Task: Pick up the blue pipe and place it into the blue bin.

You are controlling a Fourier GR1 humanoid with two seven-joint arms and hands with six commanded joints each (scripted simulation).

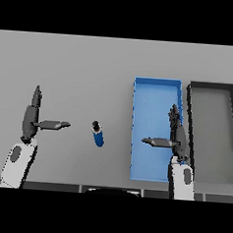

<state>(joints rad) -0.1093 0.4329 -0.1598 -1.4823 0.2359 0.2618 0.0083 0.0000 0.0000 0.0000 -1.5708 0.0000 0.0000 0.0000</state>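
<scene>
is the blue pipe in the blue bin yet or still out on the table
Out. The blue pipe lies on the grey table, left of the blue bin.

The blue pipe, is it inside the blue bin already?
No, the blue pipe lies on the grey table, left of the blue bin.

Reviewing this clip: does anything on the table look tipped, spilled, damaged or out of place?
Nothing stands out. The blue pipe lies on the grey table, left of the blue bin and not yet in it. A dark bin sits to the right. The left robot hand and right robot hand are open, holding nothing.
</scene>
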